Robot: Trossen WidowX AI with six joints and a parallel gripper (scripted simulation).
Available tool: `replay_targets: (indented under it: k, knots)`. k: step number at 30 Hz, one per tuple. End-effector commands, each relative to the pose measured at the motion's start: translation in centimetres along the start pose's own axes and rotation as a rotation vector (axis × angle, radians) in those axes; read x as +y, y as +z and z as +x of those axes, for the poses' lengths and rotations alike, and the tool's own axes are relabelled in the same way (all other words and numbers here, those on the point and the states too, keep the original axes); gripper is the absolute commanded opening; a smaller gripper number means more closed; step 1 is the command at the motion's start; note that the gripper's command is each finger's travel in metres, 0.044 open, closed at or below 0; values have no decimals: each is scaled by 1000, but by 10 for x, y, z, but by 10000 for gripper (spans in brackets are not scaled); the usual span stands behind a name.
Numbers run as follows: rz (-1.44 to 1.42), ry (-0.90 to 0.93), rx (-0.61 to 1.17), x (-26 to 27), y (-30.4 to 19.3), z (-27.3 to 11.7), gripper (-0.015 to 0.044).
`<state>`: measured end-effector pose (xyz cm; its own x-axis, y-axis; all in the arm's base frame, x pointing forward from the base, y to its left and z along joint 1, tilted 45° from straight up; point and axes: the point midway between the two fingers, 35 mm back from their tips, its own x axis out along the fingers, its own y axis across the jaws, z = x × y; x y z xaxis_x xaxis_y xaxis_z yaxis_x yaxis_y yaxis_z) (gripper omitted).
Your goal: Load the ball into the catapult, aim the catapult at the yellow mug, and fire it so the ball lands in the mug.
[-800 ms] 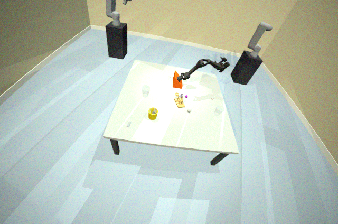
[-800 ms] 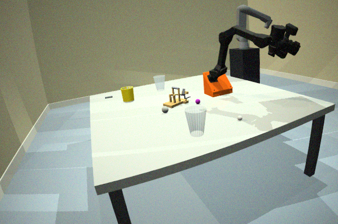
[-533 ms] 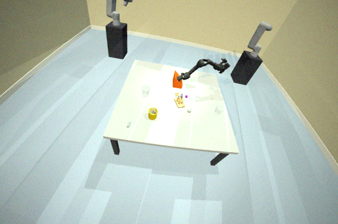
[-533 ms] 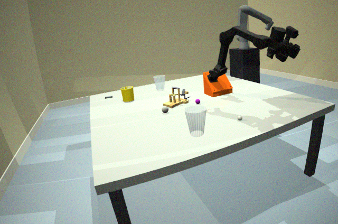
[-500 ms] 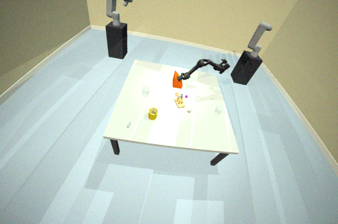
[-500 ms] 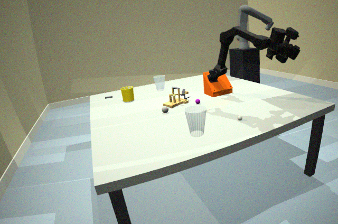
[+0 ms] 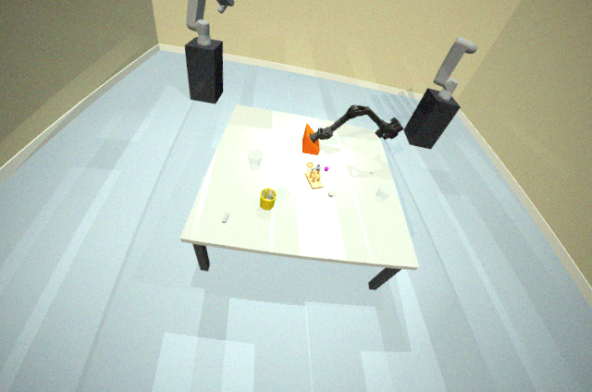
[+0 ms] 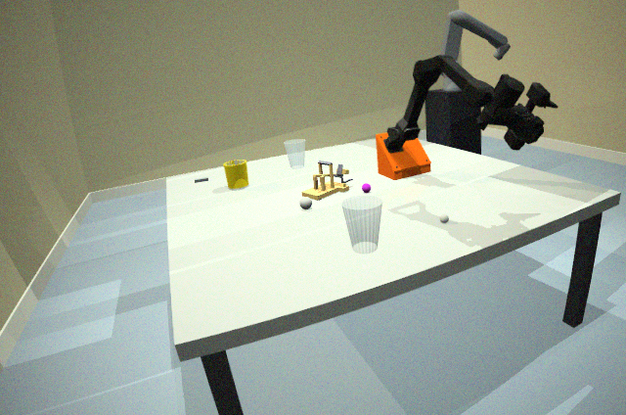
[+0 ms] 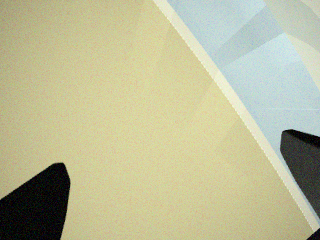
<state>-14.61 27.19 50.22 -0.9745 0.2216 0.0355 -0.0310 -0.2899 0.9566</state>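
The small wooden catapult stands near the middle of the table. The yellow mug stands upright, apart from it, to its left in the top and exterior views. A purple ball and a larger pale grey ball lie beside the catapult. A small whitish ball lies farther right. My gripper is open and empty, raised high at the table's right side, far from the catapult, balls and mug. The wrist view shows only wall and floor between the fingers. Whether the catapult's cup holds anything is too small to tell.
A clear glass stands behind the mug, and another clear glass stands at the right in the top view. An orange wedge carries my arm's base. A small grey bar lies to the left of the mug.
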Motion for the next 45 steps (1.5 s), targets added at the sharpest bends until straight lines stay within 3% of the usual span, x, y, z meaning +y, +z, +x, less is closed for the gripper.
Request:
replay_targets:
  k: [1, 17, 26, 33, 38, 45]
  knots:
    - [-6, -49, -99, -26, 28, -15, 440]
    - [-101, -224, -374, -88, 89, -80, 440]
    - [-139, -359, -547, -125, 116, -143, 440]
    - [-48, -493, -702, -172, 118, -222, 440]
    - [-23, -559, -759, -192, 115, -258, 440]
    - [24, -753, -869, -241, 89, -353, 440]
